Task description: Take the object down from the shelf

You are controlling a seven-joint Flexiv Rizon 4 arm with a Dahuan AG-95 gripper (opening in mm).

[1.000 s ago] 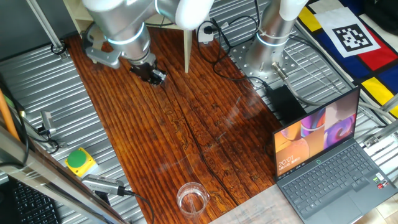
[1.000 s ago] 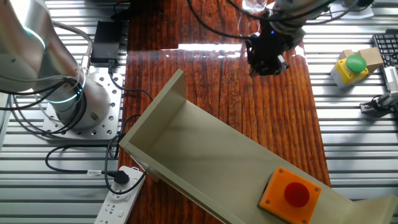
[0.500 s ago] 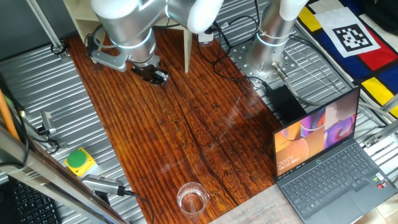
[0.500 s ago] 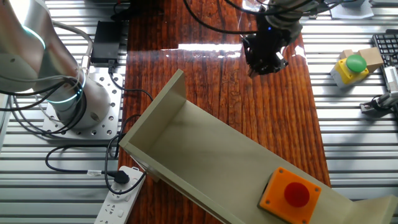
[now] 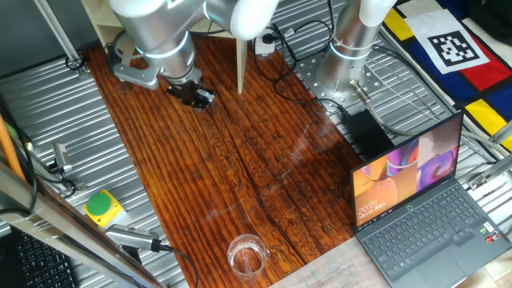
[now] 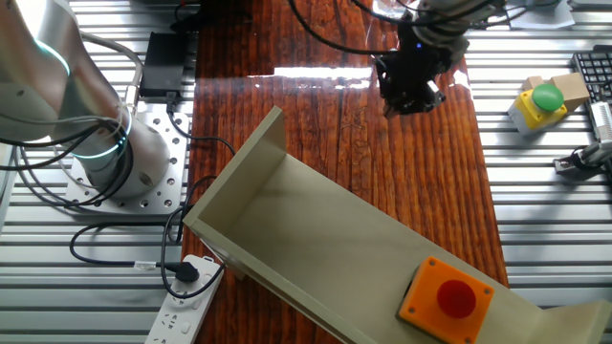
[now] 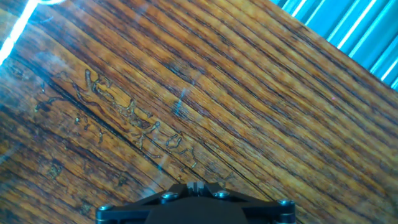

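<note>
Since half a second before, the tool (image 6: 409, 84) had shifted only slightly above the dark wooden worktop (image 6: 402, 182), drifting a touch back toward where it was a second before. Nothing else had changed place.

Relative to the cream shelf (image 6: 287, 239), the orange box with the red button (image 6: 447, 294) sat on the shelf's horizontal board, near the end farthest from the upright side panel. The tool hung well apart from the shelf, over the worktop beyond the board's long edge, and carried nothing. Its fingers stood closed; they looked dark and small in both fixed views, and the hand view showed only the tool's black base above wood grain.

Judging from this, the reach toward the box had not yet truly begun. The next move would call for bringing the tool across to the shelf, above the box, with fingers parted wide enough to straddle its sides.
</note>
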